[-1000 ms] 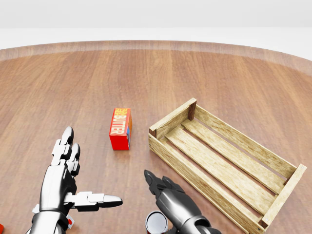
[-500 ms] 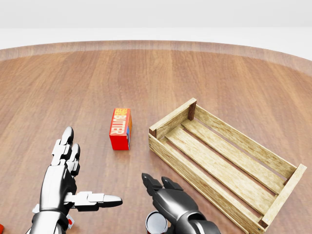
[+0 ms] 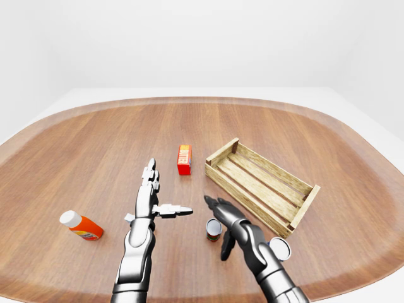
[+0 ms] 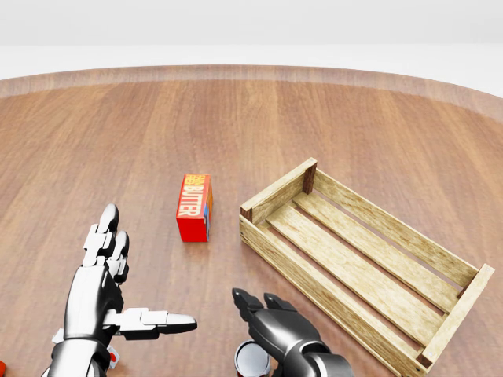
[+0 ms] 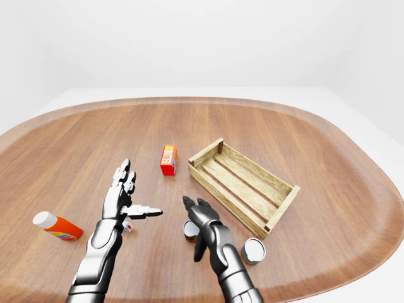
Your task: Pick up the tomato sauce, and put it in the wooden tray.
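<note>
R hand (image 3: 228, 218) dropped lower; fingers spread wide just beside tomato sauce (image 3: 214, 229), not gripping.

Large wooden table (image 3: 265, 120) – rounded corners, raised darker rim along edge, fills most of both eye views. Surface: reddish-brown wood, grain running near to far, faint gloss.

Floor (image 3: 208, 91) beyond far edge of table: pale, near white, also visible past right edge.

Walls (image 3: 189, 38): plain white, far wall meets side walls at soft corners left and right – no seams or fixtures discernible.

Light: even, diffuse, soft short shadows on tabletop. Source not visible.
</note>
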